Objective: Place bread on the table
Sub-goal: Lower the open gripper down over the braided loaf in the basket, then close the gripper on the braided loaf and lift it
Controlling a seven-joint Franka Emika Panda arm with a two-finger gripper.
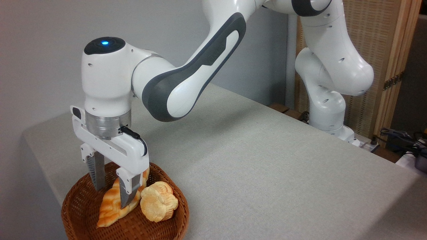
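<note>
Golden bread (111,205) lies in the basket (76,213), between the spread fingers (96,171) of the gripper (111,191), not gripped yet. Bun (158,201) sits just outside the near finger. Best close mid-loaf, squarely, before lifting toward the table (267,160).

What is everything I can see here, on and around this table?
braided loaf: one, golden-orange, in the basket, between the tool's fingers
muffin-like bun: one, pale, in the basket, right of the loaf
wicker basket: one, brown, table's near left corner
table: one, grey-green cloth
cables: several, dark, far right
screen: one, woven tan, behind the arm
robot arm: one, white and grey
tool: one, white, open, straddling the loaf
</note>
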